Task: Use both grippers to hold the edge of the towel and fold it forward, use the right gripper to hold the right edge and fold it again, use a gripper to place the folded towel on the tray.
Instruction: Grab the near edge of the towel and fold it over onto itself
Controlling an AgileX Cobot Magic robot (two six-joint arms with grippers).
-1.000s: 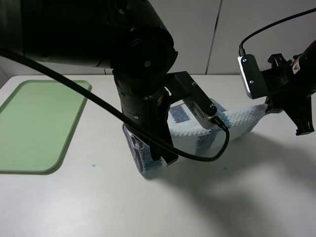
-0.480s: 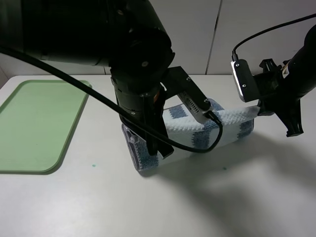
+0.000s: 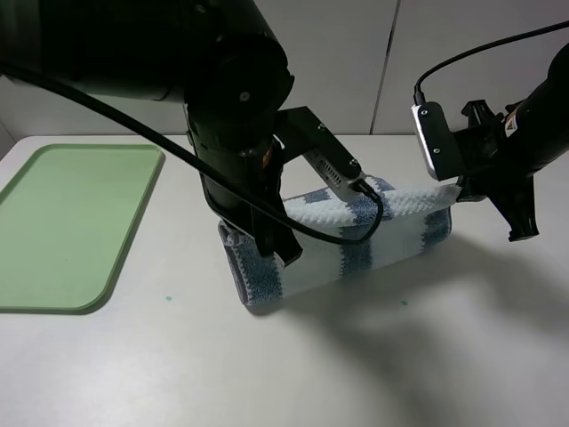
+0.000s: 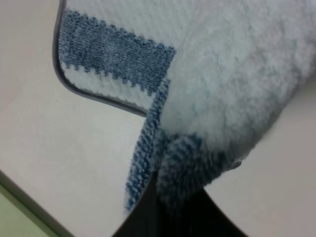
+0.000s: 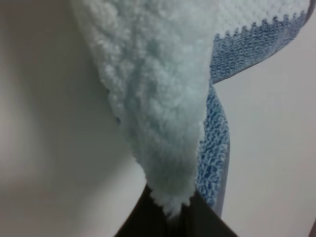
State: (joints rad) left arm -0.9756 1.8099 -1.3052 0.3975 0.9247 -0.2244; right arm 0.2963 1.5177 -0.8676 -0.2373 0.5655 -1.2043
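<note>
The towel point(image 3: 356, 245), white with blue-grey stripes, lies mid-table. Its lifted edge point(image 3: 400, 200) is stretched as a band above the rest of the cloth. My left gripper point(image 4: 173, 207) is shut on a bunched corner of the towel point(image 4: 207, 98); in the high view the big black left arm point(image 3: 236, 133) hides most of that grip. On the right end of the lifted edge, my right gripper point(image 3: 462, 189) is shut. The right wrist view shows the fluffy towel point(image 5: 153, 98) pinched in the right gripper point(image 5: 170, 217). The light-green tray point(image 3: 71, 222) lies flat at the far left.
A black cable point(image 3: 338, 233) from the left arm loops across the towel's front. The white table point(image 3: 400, 356) stretches out in front and to the right. A pale wall point(image 3: 356, 62) stands behind the table.
Both grippers have carried the held edge leftward. The sagging cloth is now pulled into a straight band and the towel lies rolled over itself.
</note>
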